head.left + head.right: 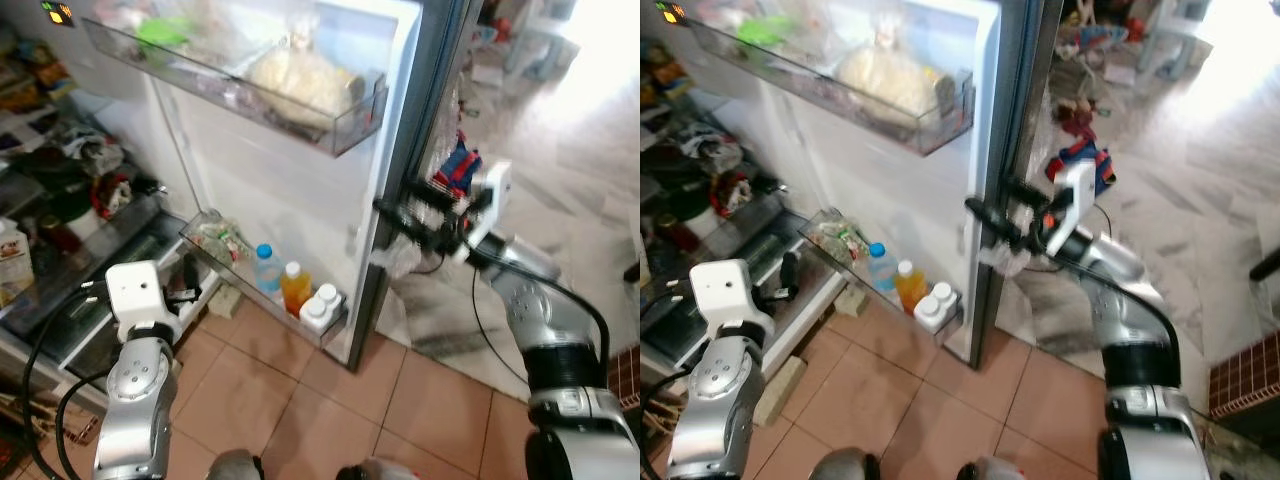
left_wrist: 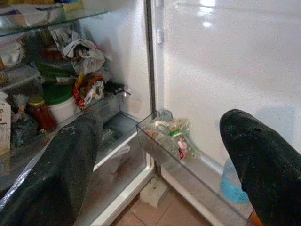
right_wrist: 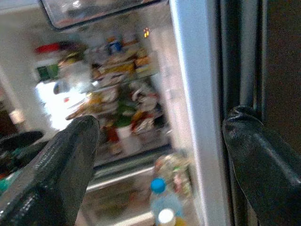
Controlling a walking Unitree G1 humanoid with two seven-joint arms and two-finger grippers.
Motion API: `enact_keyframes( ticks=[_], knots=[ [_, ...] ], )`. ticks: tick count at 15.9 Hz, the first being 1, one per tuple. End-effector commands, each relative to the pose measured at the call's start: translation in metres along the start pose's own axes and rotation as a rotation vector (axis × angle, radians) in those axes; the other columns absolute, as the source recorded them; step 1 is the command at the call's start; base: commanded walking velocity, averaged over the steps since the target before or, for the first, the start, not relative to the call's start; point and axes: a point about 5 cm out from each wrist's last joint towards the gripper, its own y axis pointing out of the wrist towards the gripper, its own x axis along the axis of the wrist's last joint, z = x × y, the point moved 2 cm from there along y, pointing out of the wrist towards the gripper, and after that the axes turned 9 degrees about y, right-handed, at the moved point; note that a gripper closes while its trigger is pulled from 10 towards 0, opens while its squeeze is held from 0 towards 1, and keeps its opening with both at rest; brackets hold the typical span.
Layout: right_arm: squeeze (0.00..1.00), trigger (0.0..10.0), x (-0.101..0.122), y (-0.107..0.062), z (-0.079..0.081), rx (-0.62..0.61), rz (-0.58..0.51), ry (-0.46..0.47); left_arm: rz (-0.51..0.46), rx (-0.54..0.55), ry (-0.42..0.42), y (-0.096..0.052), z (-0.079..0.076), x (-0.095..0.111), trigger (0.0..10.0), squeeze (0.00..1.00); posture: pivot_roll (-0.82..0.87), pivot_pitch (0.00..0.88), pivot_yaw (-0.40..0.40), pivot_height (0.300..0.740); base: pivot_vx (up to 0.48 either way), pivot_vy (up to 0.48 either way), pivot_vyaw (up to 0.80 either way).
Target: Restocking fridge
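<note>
My left gripper (image 2: 160,165) stands open before the fridge door shelf (image 2: 188,162); packed fridge shelves (image 2: 51,99) lie beside it.

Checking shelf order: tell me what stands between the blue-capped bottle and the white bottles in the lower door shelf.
An orange juice bottle, seen in the left eye view.

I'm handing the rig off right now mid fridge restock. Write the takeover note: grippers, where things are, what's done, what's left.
Right gripper: open, empty, its fingers straddling the outer edge of the open fridge door.
Left gripper: open, empty, held low in front of the fridge, aimed at the lower door shelf.
Lower door shelf holds a blue-capped bottle, an orange bottle, two white-capped bottles and a packet.
Upper door shelf holds bagged food.
Done: door open, shelves partly stocked.
Left: no item is in either gripper; whether more stock remains cannot be told.
</note>
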Motion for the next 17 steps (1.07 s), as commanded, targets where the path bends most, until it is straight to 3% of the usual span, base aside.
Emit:
enact_keyframes(
  ticks=[1, 5, 7, 11, 15, 17],
  knots=[
    [0.0, 10.0, -0.03, 0.001, 0.006, 0.038, 0.134, 0.087, 0.003, -0.003, 0.002, 0.001, 0.0, 0.0, 10.0, 0.0, 0.09, 0.005, -0.003, 0.74, 0.0, 0.0, 0.0],
    [0.0, 10.0, -0.052, -0.013, 0.038, 0.201, 0.289, 0.12, 0.001, -0.004, 0.003, 0.001, 0.0, 0.0, 10.0, 0.0, 0.1, 0.011, -0.005, 0.74, 0.0, 0.0, 0.0],
    [0.0, 10.0, -0.06, -0.02, 0.046, 0.257, 0.355, 0.122, 0.003, 0.005, 0.002, 0.001, 0.001, 0.0, 10.0, 0.0, 0.1, 0.011, -0.008, 0.74, 0.0, 0.0, 0.0],
    [0.0, 10.0, -0.064, -0.02, 0.031, 0.139, 0.364, 0.063, 0.013, 0.011, -0.001, 0.001, 0.001, -0.001, 10.0, 0.0, 0.1, 0.014, -0.007, 0.74, -0.061, 0.172, 0.0],
    [0.0, 10.0, -0.073, -0.023, 0.037, 0.177, 0.411, 0.029, 0.012, 0.001, 0.002, 0.003, 0.0, -0.001, 10.0, 0.0, 0.1, 0.013, -0.003, 0.74, -0.249, 0.407, 0.0],
    [0.0, 10.0, -0.074, -0.021, 0.036, 0.168, 0.413, 0.023, -0.002, -0.002, 0.0, 0.003, -0.001, 0.001, 10.0, 0.0, 0.1, 0.012, -0.002, 0.74, 0.0, 0.0, 0.0]
  ],
)
